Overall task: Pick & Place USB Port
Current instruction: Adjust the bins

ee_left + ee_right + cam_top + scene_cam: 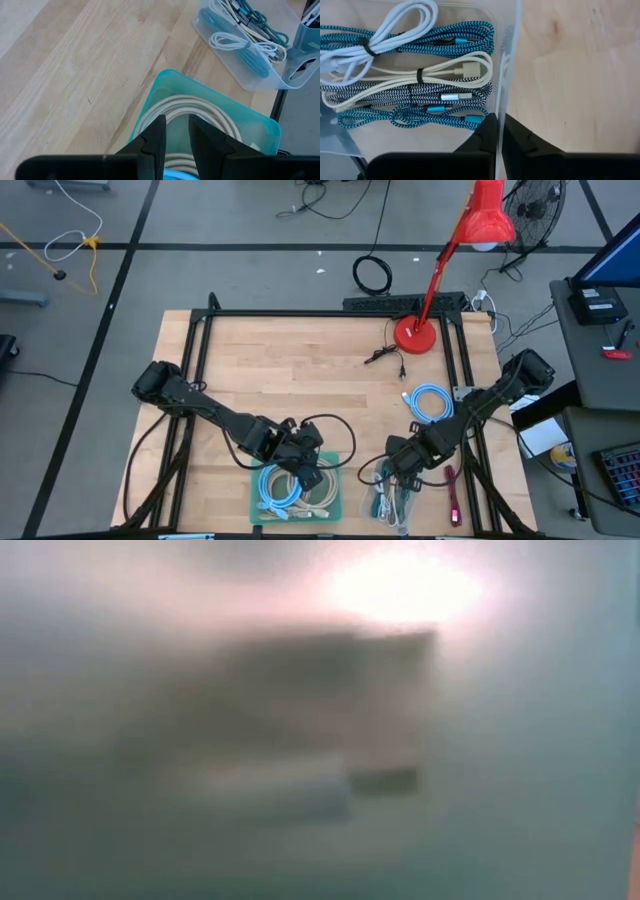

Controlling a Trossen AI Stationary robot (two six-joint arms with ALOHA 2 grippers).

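Care is what this pick wants: right gripper [499, 131], fingers nearly closed on the clear plastic tray's wall [512, 60], grips the tray, not the bundled braided USB cables [415, 95], while left gripper [176, 131], narrowly parted, hovers over the teal bin [210, 97]

No legible txt, labels, brands or nos. in any view: nothing readable on the cables, trays or tabletop; low view too blurred.

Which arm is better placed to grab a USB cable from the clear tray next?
Right. The right gripper sits at the clear tray's edge beside the bundled cables; the left gripper hovers over the teal bin.
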